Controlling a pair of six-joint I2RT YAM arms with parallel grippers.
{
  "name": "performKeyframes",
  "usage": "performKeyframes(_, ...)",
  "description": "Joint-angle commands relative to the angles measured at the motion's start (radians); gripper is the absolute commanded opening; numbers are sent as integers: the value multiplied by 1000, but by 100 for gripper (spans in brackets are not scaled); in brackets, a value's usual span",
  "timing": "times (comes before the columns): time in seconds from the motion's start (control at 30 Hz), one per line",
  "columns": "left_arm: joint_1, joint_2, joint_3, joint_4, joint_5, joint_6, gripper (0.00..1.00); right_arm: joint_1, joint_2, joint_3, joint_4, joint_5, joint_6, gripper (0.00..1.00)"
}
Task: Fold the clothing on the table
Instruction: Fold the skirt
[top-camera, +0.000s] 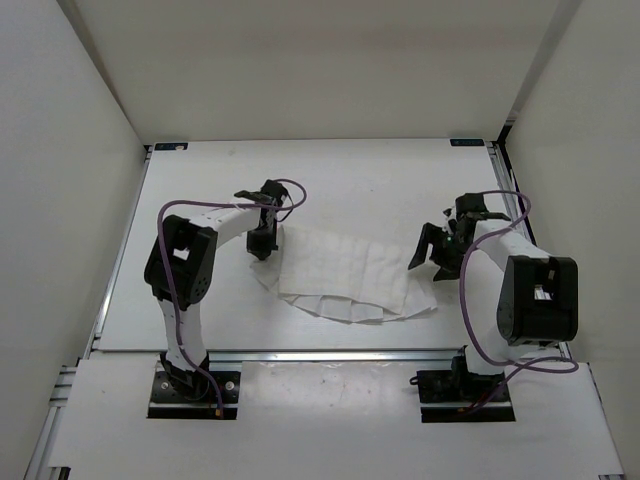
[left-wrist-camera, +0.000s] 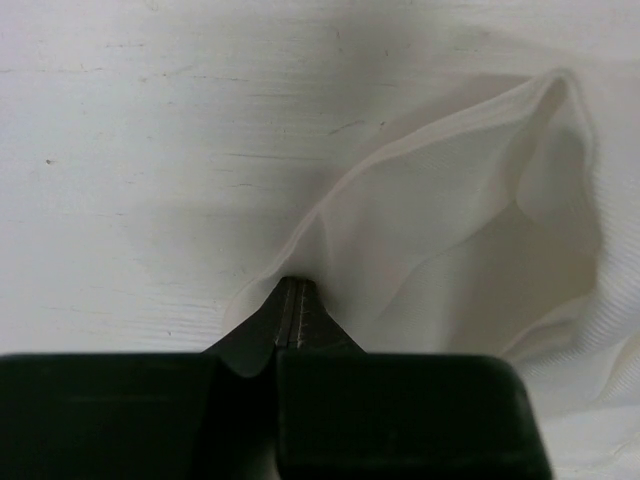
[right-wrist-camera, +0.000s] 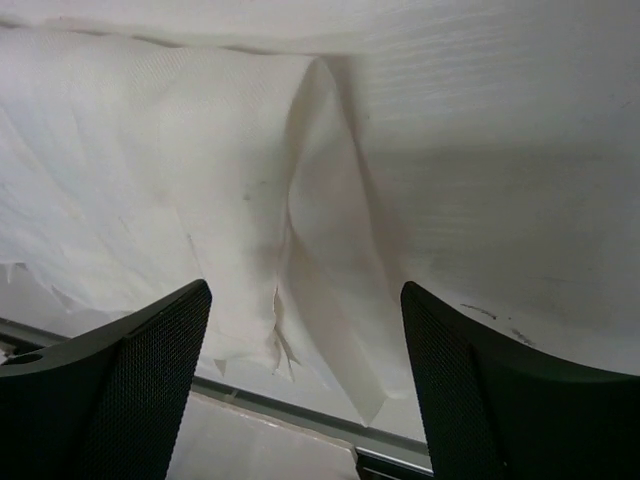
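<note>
Lying near the middle of the large flat white table (top-camera: 200, 190) with silver aluminium rails, rather closer to its near edge than its far one, the thin, creased, creamy-white fabric clothing (top-camera: 345, 272) is stretching between the two arms; an upper, roughly rectangular layer is resting on a lower layer whose rounded outline is showing along the side facing the near edge. The black left gripper (top-camera: 262, 240) is sitting at the clothing's left far corner; in the left wrist view the left gripper (left-wrist-camera: 295, 300) is pressing its jaws tightly together on the fabric's edge, and the clothing (left-wrist-camera: 450, 220) is rising from the tips in a loose, hollow fold. The black right gripper (top-camera: 425, 262) is hanging just above the clothing's right edge; in the right wrist view the right gripper (right-wrist-camera: 305, 292) is standing spread wide and holding nothing, while the clothing (right-wrist-camera: 150, 150) is lying beneath it with a raised ridge running between the fingers (right-wrist-camera: 130, 380).
</note>
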Motion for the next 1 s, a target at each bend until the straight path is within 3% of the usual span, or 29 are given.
performKeyframes(0.0,4,-63,-29,1,29,-7,0,-8,-41,-20,40,40,-9,81)
performKeyframes(0.2,-9,-61,-25,-5,33,-5,0,39,55,-81,141,-71,12,80)
performKeyframes(0.37,-3,-81,-20,-9,44,2,0,65,107,-115,255,-273,81,73)
performKeyframes(0.43,-1,-78,-23,-6,56,-2,0,61,109,-135,302,-328,113,57)
performKeyframes(0.47,-1,-80,-22,-9,58,-5,0,67,109,-145,327,-344,131,35)
performKeyframes(0.53,-6,-81,-31,-5,62,-8,0,62,95,-164,348,-341,159,3)
performKeyframes(0.67,-24,-78,-31,4,99,-18,0,17,68,-155,327,-306,150,0)
performKeyframes(0.97,-214,-43,-31,31,289,-83,0,-125,149,118,57,-33,6,0)
